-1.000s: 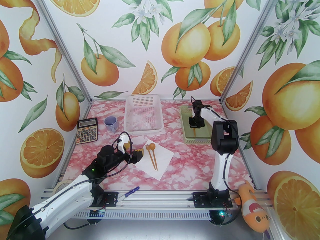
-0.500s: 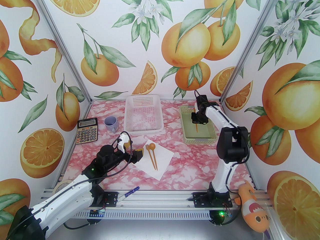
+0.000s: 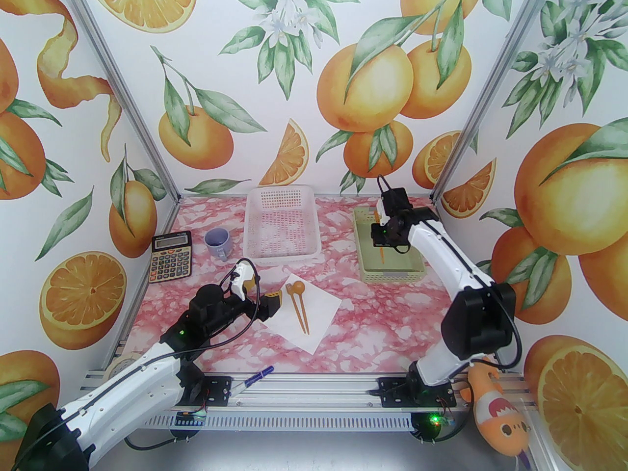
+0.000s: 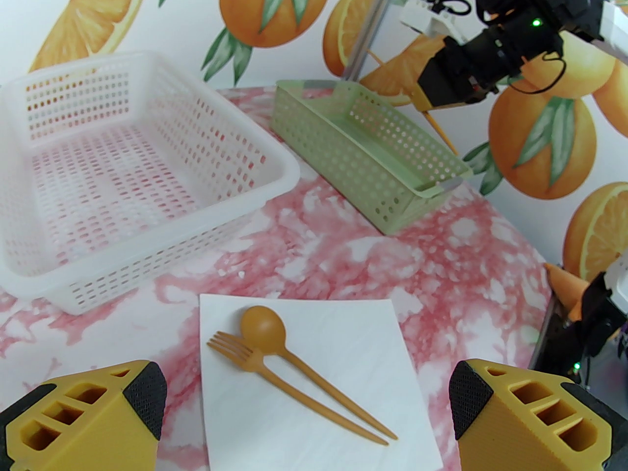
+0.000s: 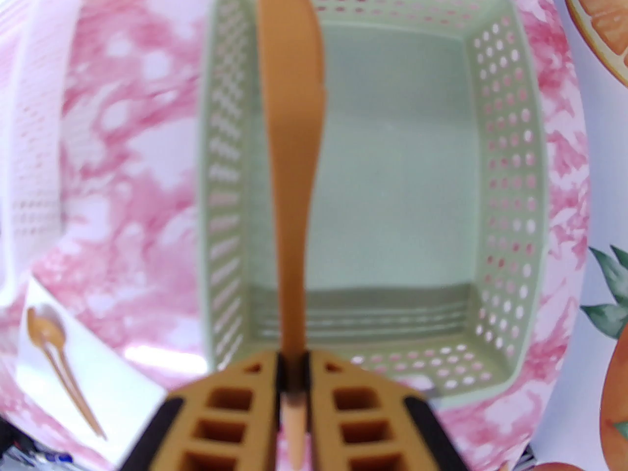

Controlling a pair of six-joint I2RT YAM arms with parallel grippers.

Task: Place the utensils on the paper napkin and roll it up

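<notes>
my right pincer (image 5: 293, 361) pinches a knife (image 5: 289, 116) by its handle end above the green basket (image 5: 510, 165); my left pincer (image 4: 306, 395) is spread at the napkin (image 4: 353, 341), which holds fork (image 4: 235, 353) and spoon (image 4: 263, 329). risk: the knife could pivot loose in transit.

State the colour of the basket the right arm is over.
Pale green basket, clearest in the right wrist view.

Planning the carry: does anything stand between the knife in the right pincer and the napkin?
Only the wall of the green basket beneath the knife in the right pincer; past it, bare table up to the napkin, where fork and spoon lie.
</notes>
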